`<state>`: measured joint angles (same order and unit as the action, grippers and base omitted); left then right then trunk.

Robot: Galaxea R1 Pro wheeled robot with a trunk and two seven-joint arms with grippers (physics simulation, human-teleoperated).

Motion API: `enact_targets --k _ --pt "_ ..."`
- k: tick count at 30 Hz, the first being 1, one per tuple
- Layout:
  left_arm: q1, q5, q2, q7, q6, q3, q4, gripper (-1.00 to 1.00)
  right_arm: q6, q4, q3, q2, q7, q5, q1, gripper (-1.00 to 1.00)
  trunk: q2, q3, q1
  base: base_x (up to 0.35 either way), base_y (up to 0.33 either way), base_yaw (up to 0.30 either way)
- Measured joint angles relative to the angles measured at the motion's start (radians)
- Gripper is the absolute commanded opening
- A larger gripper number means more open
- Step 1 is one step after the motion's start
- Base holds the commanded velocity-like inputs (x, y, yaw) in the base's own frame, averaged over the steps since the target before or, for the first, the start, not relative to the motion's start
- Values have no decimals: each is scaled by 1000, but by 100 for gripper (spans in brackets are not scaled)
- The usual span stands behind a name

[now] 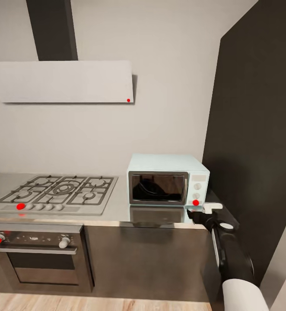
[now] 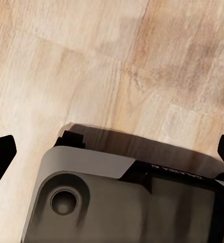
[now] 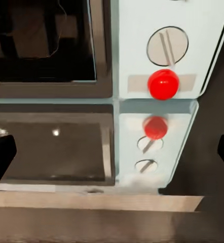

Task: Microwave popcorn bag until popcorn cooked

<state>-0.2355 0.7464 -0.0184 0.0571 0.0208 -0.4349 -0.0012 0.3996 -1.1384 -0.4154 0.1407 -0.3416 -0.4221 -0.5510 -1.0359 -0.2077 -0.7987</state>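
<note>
The right gripper's black fingers (image 1: 196, 214) hang spread wide and empty, just in front of the pale mint-blue microwave's (image 1: 166, 163) red round light (image 1: 195, 202), above the glossy grey counter (image 1: 117, 211). The left fingers (image 2: 1, 157), over the wooden floor (image 2: 91, 61), are likewise spread and empty.

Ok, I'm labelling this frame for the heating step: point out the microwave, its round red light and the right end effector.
microwave (image 1: 160, 162): head view, on its pale blue top.
red light (image 3: 163, 84): right wrist view, middle of the dome.
right end effector (image 1: 202, 211): head view, at its tips near the panel.
</note>
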Motion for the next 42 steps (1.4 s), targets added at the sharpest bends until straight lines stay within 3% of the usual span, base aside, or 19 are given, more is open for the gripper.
enact_targets --k 5,12,22,25,30,42 --pt "0 3 0 0 0 1 -1 100 -5 23 -7 -2 13 0 0 100 0 0 0 0 0 0" --pt "0 2 -1 0 1 1 -1 100 -5 19 -57 -3 14 -3 0 100 0 0 0 21 -82 0" --pt "1 7 -1 -1 2 2 -1 100 -15 30 -72 -11 29 -11 0 100 0 0 0 39 -75 0" --pt "1 3 -1 0 3 2 -1 100 -8 47 -89 0 21 -17 0 100 0 0 0 0 0 0" --pt "2 -5 0 0 3 3 -1 100 -5 69 -85 -8 14 -43 0 100 0 0 0 79 -48 0" --pt "2 -8 0 -1 3 3 -1 100 -5 70 -84 -8 8 -47 0 100 0 0 0 218 -142 0"
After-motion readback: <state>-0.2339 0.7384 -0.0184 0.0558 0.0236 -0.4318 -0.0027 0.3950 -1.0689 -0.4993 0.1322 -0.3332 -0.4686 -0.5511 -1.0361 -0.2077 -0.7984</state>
